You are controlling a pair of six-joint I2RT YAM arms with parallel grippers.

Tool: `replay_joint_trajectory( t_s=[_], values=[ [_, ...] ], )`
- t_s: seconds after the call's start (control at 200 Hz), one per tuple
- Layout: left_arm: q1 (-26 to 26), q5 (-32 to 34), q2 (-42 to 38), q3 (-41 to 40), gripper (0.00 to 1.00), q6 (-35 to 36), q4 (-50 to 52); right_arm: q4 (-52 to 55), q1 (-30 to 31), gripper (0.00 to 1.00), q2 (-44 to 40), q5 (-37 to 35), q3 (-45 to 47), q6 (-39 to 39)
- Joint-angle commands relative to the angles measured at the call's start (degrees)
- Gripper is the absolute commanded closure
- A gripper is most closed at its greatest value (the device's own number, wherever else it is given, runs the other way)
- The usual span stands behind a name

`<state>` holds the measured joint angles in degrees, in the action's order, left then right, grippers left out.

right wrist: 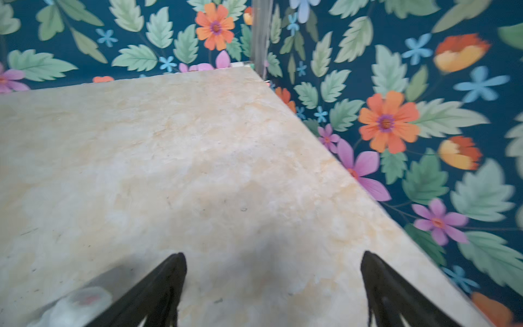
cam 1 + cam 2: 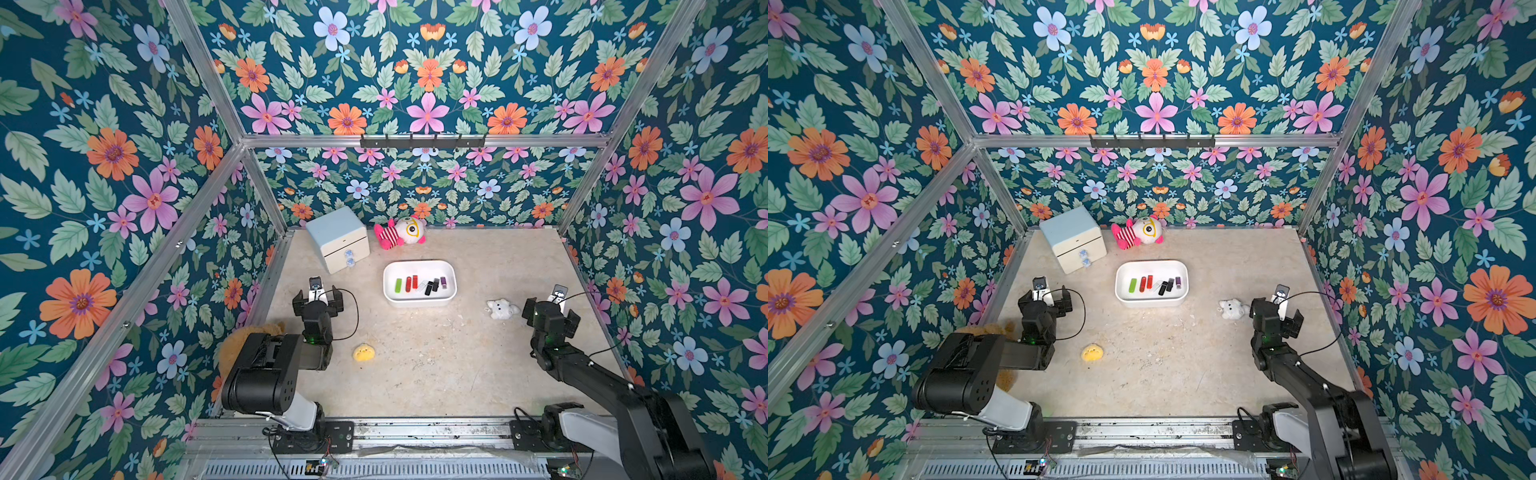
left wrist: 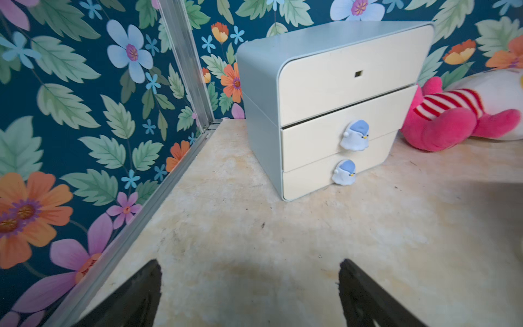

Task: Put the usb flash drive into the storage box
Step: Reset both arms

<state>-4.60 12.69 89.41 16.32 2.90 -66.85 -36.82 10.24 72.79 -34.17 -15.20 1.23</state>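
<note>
- Centre-frame in both top views: storage box (image 2: 419, 302) (image 2: 1151, 302) on the worktop (image 2: 415, 374), a row of usb flash drives (image 2: 408, 284) lying inside it.
- Left pincer (image 3: 249, 264): jaws wide apart, empty, lower left of the box.
- Right pincer (image 1: 272, 254): jaws wide apart, empty, lower right of the box, near a white plush toy (image 2: 502, 309).

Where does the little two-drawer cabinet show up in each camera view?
In a top view: cabinet at the table's far left corner.
In a top view: same far corner.
Left wrist: large and close, drawers facing the camera.
Right wrist: not in it.
Shared landmark: pink striped plush lying beside it, in those three views.
</note>
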Motion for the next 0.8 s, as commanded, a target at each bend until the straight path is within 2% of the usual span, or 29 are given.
replay_joint_trajectory(
  t_s=[0.0, 0.02, 0.05, 0.095, 0.14, 0.19, 0.225, 0.275, 0.375, 0.515, 0.795],
  values=[
    [1.2, -6.2, 3.4, -2.0, 0.00, -0.6, -9.2, -29.1, -0.3, 0.01, 8.9, 4.4, 2.3, -4.7],
    [1.3, -7.0, 2.6, -1.7, 0.01, -0.8, -6.6, -31.0, -0.2, 0.01, 9.9, 4.2, 2.7, -5.5],
    [1.3, -7.8, 1.6, -1.1, 0.00, -0.7, -3.7, -28.0, -0.1, 0.01, 8.6, 4.9, 3.0, -4.8],
    [1.4, -7.5, 2.4, -1.3, 0.01, -0.9, -5.8, -25.4, -0.9, 0.01, 5.4, 8.2, 4.3, -2.8],
    [1.4, -4.7, 2.3, -0.9, 0.00, -2.0, -4.8, -33.6, -2.6, 0.01, 7.6, 12.9, 7.5, -2.8],
    [1.6, -2.4, 2.2, -0.1, 0.01, -3.1, -3.0, -47.3, -2.6, 0.01, 15.5, 14.3, 10.2, -4.5],
    [1.6, -2.2, 2.5, -0.3, 0.01, -3.1, -4.1, -41.7, 0.1, 0.01, 13.9, 11.4, 8.4, -6.6],
    [1.6, -2.4, 2.1, -0.2, 0.00, -3.1, -3.0, -39.8, -2.6, 0.01, 11.9, 15.9, 8.9, -4.4],
    [1.6, -2.3, 2.2, -0.1, 0.00, -3.1, -3.0, -39.8, -2.6, 0.01, 13.8, 13.4, 6.8, -4.9],
    [1.6, -2.3, 2.3, -0.1, 0.01, -3.1, -3.2, -31.6, -3.3, 0.01, 11.8, 13.7, 4.0, -3.0],
    [1.6, -2.3, 2.3, -0.2, 0.00, -3.1, -3.4, -30.9, -3.5, 0.01, 11.9, 12.7, 3.6, -2.5]
  ],
)
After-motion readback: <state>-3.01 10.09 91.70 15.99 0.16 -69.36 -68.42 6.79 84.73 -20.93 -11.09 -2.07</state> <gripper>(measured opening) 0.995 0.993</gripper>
